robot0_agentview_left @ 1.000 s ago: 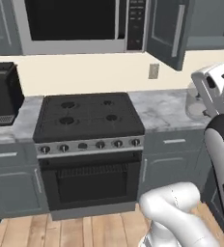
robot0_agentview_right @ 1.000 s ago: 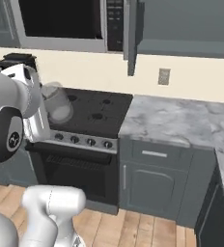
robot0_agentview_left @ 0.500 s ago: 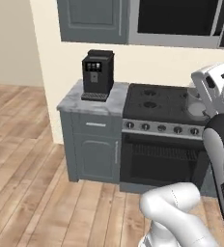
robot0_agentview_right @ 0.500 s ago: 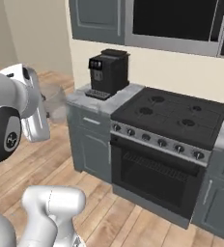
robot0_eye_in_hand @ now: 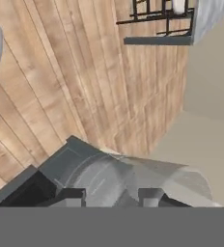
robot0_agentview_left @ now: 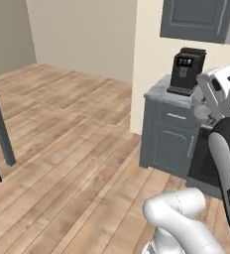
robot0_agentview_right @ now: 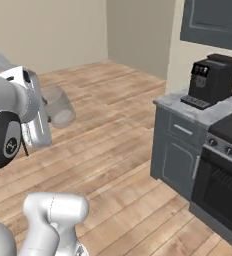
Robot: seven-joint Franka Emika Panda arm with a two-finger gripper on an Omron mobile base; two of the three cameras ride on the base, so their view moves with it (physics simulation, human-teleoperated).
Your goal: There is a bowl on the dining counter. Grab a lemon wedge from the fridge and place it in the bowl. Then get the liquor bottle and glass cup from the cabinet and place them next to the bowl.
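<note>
My gripper [robot0_agentview_right: 47,109] is shut on the glass cup [robot0_agentview_right: 58,105], a clear tumbler held out sideways at chest height over the wood floor. In the hand view the glass cup [robot0_eye_in_hand: 152,173] lies between the two dark fingertips [robot0_eye_in_hand: 73,195], see-through against the base cabinet and wall. A blue-grey leg of the dining counter [robot0_agentview_left: 0,126] stands at the far left, and its marble top [robot0_eye_in_hand: 208,17] shows at the hand view's upper right. The bowl, lemon wedge, fridge, liquor bottle and cabinet are out of view.
A black coffee machine [robot0_agentview_right: 213,80] sits on a marble worktop over a grey base cabinet [robot0_agentview_right: 180,150], with the stove [robot0_agentview_right: 228,175] to its right. Dark stool frames [robot0_eye_in_hand: 152,14] stand by the dining counter. Wide wood floor [robot0_agentview_left: 62,149] lies between.
The base has turned left, so the whole picture has shifted: the stove slid off to the right, and the wood floor and a dining counter leg came in. The glass cup stays held.
</note>
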